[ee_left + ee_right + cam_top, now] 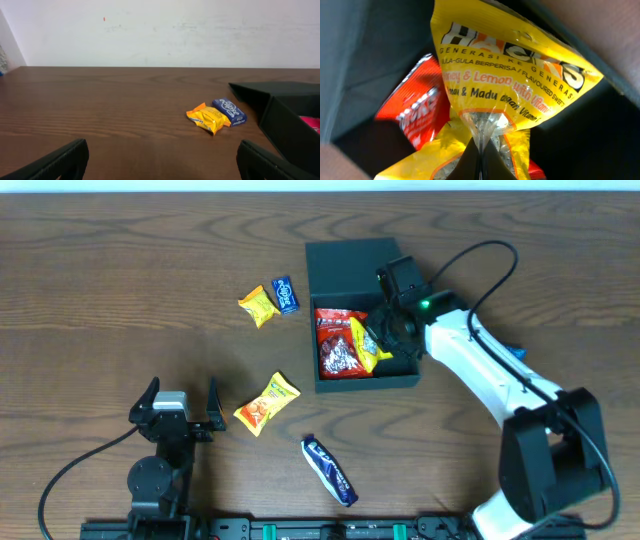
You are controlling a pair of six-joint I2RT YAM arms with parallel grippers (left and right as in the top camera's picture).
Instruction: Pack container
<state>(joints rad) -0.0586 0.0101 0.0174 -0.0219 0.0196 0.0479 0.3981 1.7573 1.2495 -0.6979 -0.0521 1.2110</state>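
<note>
Being pinched by the closed right claw (481, 152), a yellow packet (510, 70) is being packed into the container (365, 383). The left claw (161, 157) is being held open, empty.

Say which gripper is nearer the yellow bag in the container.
Right. The right gripper grips the yellow bag inside the container; the left gripper stands open, far outside it.

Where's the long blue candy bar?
Overhead view: the long blue candy bar lies on the table, on the container's near side, right of an orange packet.

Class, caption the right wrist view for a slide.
Right gripper pinches a yellow sweet bag over a red packet inside the container.
</note>
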